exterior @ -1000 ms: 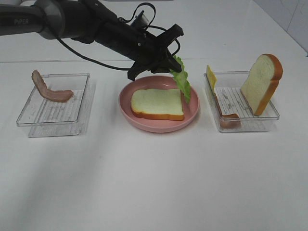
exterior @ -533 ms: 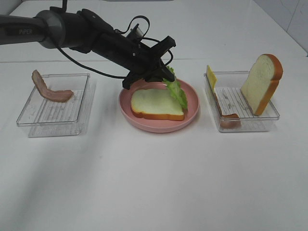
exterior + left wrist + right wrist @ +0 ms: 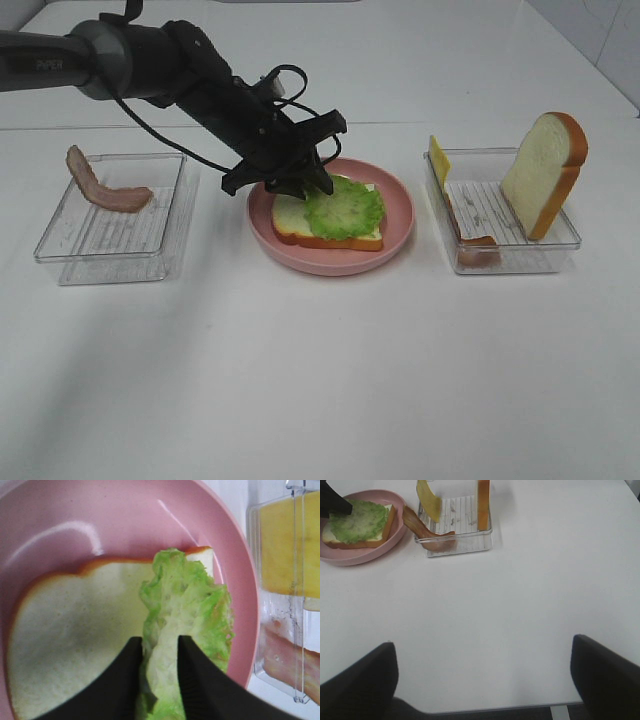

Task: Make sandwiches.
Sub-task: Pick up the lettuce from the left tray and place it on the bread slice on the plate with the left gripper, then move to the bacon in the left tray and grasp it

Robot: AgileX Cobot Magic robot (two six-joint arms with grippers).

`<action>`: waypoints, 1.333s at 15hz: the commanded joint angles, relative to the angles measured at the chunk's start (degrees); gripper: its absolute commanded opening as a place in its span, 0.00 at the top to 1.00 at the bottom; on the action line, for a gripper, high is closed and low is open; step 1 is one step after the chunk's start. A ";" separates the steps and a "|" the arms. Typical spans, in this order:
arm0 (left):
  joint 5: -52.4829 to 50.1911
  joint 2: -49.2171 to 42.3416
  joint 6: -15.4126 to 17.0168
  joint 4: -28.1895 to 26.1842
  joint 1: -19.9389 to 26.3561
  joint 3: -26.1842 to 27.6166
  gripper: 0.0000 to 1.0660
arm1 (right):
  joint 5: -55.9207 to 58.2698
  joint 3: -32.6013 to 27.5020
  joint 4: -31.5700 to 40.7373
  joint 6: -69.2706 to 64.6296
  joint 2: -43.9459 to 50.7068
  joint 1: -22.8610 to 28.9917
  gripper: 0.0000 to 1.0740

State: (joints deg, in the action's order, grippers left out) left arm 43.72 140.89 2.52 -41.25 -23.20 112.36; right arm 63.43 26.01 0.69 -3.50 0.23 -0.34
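A white bread slice (image 3: 300, 215) lies flat on the round pink plate (image 3: 400, 215). A ruffled green lettuce leaf (image 3: 347, 208) lies on top of it. My left gripper (image 3: 305, 186) reaches in from the left and is shut on the leaf's near edge. The left wrist view shows the leaf (image 3: 190, 605) pinched between the two fingers of this gripper (image 3: 159, 650), over the bread (image 3: 70, 630). My right gripper (image 3: 485, 680) is open and empty above bare table, away from the plate (image 3: 365, 555).
The clear left tray (image 3: 60, 250) holds a bacon strip (image 3: 105, 190). The clear right tray (image 3: 520, 255) holds a yellow cheese square (image 3: 438, 160), a bacon strip (image 3: 470, 235) and an upright bread slice (image 3: 543, 172). White table lies in front.
My left gripper has moved left and down with the lettuce. The leaf hung over the plate's right side before and now lies spread on the bread slice.
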 commanded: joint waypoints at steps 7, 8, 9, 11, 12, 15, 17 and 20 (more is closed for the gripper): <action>2.98 -2.23 -0.69 1.55 -0.17 3.04 0.07 | -0.46 -0.23 0.17 0.29 1.83 -0.29 0.17; 4.81 -2.81 -0.69 1.66 -0.17 5.10 0.08 | -0.46 -0.23 0.17 0.29 1.83 -0.29 0.17; 7.51 -3.61 -0.40 2.86 -0.17 9.11 0.08 | -0.46 -0.23 0.17 0.29 1.83 -0.29 0.17; 13.46 -4.24 3.95 9.45 -0.17 14.32 0.08 | -0.46 -0.23 0.17 0.29 1.83 -0.29 0.17; 15.76 -4.24 5.10 12.09 -0.17 15.93 0.08 | -0.46 -0.23 0.17 0.29 1.83 -0.29 0.17; 30.14 -4.24 7.05 25.78 -0.17 22.06 0.08 | -0.46 -0.23 0.17 0.29 1.83 -0.29 0.17; 31.86 -5.73 6.88 28.19 -0.17 22.23 0.08 | -0.46 -0.23 0.17 0.29 1.83 -0.29 0.17; 31.86 -8.25 6.19 29.62 0.06 22.17 0.08 | -0.46 -0.23 0.17 0.29 1.83 -0.29 0.17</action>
State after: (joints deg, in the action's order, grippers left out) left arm 69.39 132.98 9.00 -11.97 -22.98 134.24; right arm 63.43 26.01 0.69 -3.50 0.23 -0.34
